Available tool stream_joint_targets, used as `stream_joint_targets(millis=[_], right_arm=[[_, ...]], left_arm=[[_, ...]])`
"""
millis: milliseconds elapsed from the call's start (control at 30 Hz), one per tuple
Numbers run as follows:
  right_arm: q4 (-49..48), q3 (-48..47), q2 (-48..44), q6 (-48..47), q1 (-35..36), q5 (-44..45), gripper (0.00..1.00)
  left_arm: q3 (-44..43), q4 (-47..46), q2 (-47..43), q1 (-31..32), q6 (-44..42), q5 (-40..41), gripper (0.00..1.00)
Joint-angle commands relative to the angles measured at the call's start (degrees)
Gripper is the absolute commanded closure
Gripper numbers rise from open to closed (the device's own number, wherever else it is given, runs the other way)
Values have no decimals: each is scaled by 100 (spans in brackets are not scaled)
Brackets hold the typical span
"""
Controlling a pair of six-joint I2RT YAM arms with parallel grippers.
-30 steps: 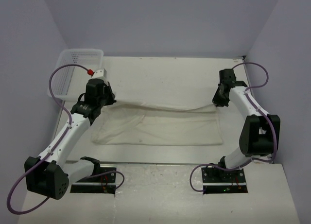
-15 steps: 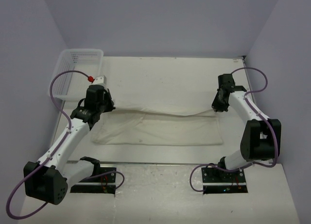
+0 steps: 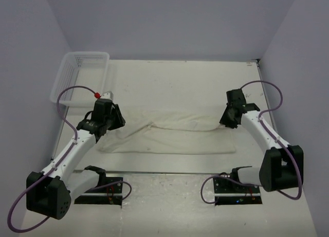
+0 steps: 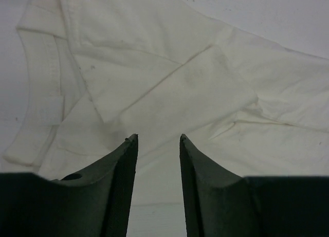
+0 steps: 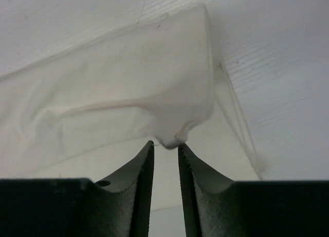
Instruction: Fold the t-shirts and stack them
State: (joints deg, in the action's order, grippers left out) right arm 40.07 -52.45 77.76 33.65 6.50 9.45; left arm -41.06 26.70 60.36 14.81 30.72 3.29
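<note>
- Lilac walls close in a pale worktop (image 3: pixel 180 83) in the top view. One cream t-shirt (image 3: pixel 169 137) lies across the middle of the frame as a long, wrinkled band. Its upper edge is drawn down over itself.
- At the band's left end sits the tip of the left arm (image 3: pixel 77 144), and at its right end the tip of the right arm (image 3: pixel 259 131). A white mesh basket (image 3: pixel 77 75) stands at upper left, close to the cloth.
- No folded pile shows anywhere in this view.
- From the left wrist, the left fingers (image 4: pixel 126 165) stand apart with nothing between them. The shirt fills the frame above them, a doubled flap lying flat at its centre.
- From the right wrist, the right fingers (image 5: pixel 146 165) leave only a narrow gap. A puckered point of cloth hangs right at their tips. I cannot tell whether that point is pinched or already let go.
- My reading is that the lengthwise fold is laid on the left side and about to settle on the right. The crosswise folds and all of the stacking are not yet done.
</note>
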Motion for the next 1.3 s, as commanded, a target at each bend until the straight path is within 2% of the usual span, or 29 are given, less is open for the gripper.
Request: stream_joint_targets(millis=[0,67,167,267,300,333,367,400,500,533,567,633,700,1100,1267], right_arm=[[-132,251,-690,431,376,73,72],[-53,235,-893,502,483,214,54],[34,-150,-641,248,466,363,34],[411,-1220,139,-25,457,628,36],[457,-1381,326,-42,448,628,37],[475,-1530,485,-173,457,550,37],[414,-1749,634,-235,448,462,38],[379,-1830,870,-288,457,322,39],[229,-2138,1293,-517,457,-65,42],[185,-2190,1364,-569,457,-249,42],[194,-2295,1426,-579,466,-286,42],[168,-2323,1479,-622,466,-304,42],[115,-2297,1462,-675,466,-304,42],[-175,-1945,1365,-842,466,-260,41],[-246,-1901,1400,-904,466,-233,41]], left_arm=[[107,248,-480,40,547,-92,59],[-42,554,-673,66,706,100,57],[-341,801,-753,145,760,627,55],[-595,661,-482,154,498,664,55],[-796,653,-316,154,462,638,58],[-885,609,25,154,409,516,79],[-973,574,211,154,304,437,87],[-1140,556,396,154,286,349,100],[-1316,363,1064,172,137,-99,100],[-1334,223,1301,189,58,-292,100],[-1343,152,1399,198,13,-389,92],[-1396,-23,1679,224,-92,-775,66],[-1431,-155,1821,224,-189,-891,57],[-2300,-596,3314,286,-365,-1620,52],[-2521,-596,3720,356,-391,-1560,52]])
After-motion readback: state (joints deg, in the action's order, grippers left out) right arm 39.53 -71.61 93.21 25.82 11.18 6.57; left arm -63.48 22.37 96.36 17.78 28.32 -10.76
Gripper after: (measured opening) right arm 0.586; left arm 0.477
